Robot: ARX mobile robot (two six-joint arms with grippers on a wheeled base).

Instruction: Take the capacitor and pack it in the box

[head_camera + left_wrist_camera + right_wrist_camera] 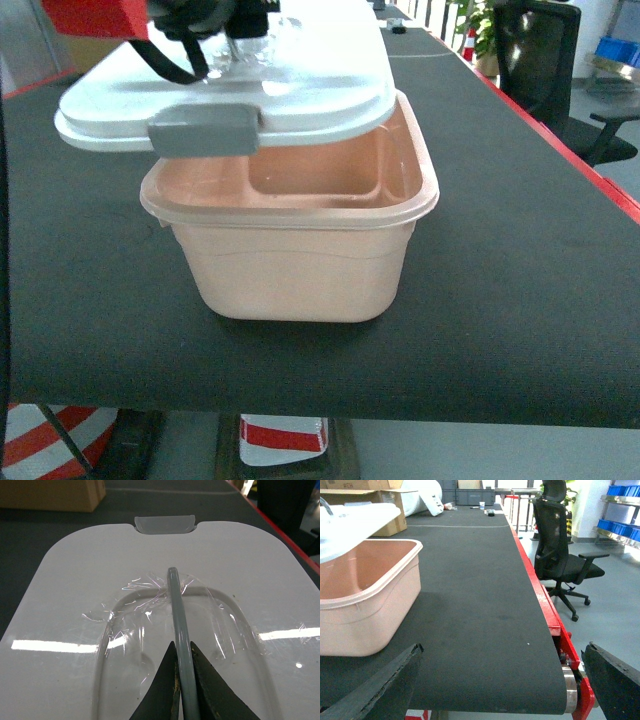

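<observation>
Only L wrist: end effector (182,680) pinching lid handle (177,615)

The head camera looks forward and slanting down along the dark surface (520,300), close to the box (300,270), which fills the middle of its view, with the lid (230,90) held tilted above it toward 11 o'clock. The left wrist camera sits right over that lid (150,555), looking down along its top past the left gripper's fingers (210,695) at 6 o'clock. The right wrist camera rides low, near the surface (480,605), facing along its length; its own fingers (375,690) frame the bottom corners, the box (365,610) stands at 9 o'clock and an office chair (560,555) at 2 o'clock. All three share the lid.
</observation>
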